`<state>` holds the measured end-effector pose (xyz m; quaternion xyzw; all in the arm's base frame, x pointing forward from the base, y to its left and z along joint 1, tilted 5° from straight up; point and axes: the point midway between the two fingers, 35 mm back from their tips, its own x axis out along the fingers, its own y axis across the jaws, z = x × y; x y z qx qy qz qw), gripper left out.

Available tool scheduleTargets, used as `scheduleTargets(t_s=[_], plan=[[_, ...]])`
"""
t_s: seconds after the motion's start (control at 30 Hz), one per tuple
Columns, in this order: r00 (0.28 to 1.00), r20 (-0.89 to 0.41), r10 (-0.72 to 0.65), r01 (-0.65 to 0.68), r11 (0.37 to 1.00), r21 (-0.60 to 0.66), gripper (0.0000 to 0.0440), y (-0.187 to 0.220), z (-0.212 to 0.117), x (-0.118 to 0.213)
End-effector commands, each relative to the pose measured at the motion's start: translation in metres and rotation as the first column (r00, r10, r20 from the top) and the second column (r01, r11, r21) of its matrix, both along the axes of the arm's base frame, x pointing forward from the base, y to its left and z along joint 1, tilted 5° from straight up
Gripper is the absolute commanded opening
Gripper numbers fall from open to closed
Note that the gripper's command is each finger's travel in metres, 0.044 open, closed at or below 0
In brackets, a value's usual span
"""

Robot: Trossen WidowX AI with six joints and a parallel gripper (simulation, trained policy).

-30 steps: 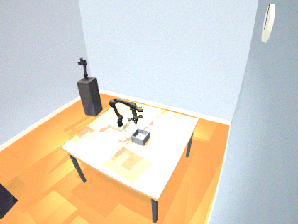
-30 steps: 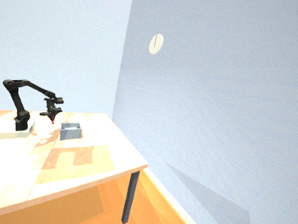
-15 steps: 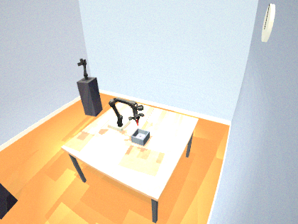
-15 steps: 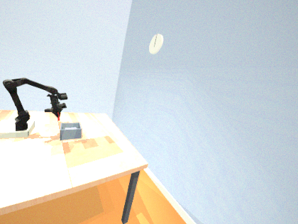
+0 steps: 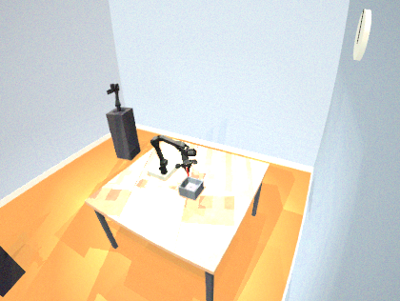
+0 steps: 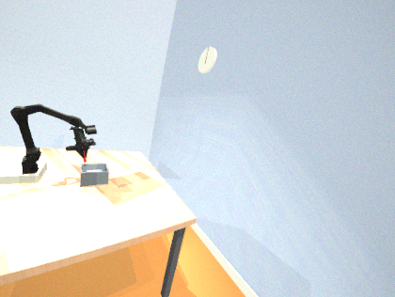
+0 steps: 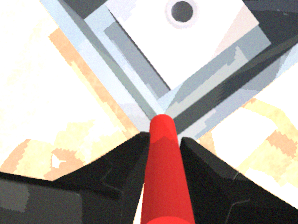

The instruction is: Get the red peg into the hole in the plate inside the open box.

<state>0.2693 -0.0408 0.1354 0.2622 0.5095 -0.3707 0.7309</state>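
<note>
One red peg (image 5: 188, 171) (image 6: 85, 157) (image 7: 166, 170) is pinched between the two black fingers of the gripper (image 5: 187, 167) (image 6: 84, 153) (image 7: 165, 142). The gripper points down, and the peg's low end pokes out past the fingertips. The peg is up in the air, above the tabletop (image 5: 157, 210) (image 6: 56, 211) (image 7: 35, 100).

Near it, an open gray box (image 5: 191, 191) (image 6: 94, 179) (image 7: 117, 92) sits on the tabletop. In the wrist view, the tip of the peg shows up right over one corner of the box. The side view shows the tip up by the top of the box wall, on the side next to the arm's base. It may be touching the wall or just beside it; the far views are too small for me to tell.

Down in the box is a white square plate (image 7: 200, 45). It has one round dark hole (image 7: 182, 11) with a pale ring around it. The peg is not in the hole. The hole is away from the peg's tip, across the plate from that corner.

The black arm (image 5: 170, 140) (image 6: 54, 113) bends up high and then reaches down to the peg.

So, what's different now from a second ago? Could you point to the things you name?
The arm (image 5: 171, 141) (image 6: 55, 113) has carried the red peg (image 5: 188, 171) (image 6: 85, 158) (image 7: 167, 180) sideways toward the open box (image 5: 191, 192) (image 6: 94, 179) (image 7: 100, 72), away from the arm's base. The peg was already below the jaws then; they are shut on it now, and no release shows. The box has stayed put.
</note>
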Motion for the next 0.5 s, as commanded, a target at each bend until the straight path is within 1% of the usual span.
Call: scheduleTargets(t_s=[0.0, 0.47], plan=[[1.000, 0.010, -0.010, 0.010, 1.000, 0.003, 0.0000, -0.009, 0.000, 0.007], [0.995, 0.046, -0.090, 0.090, 0.996, 0.016, 0.0001, -0.054, -0.009, 0.032]])
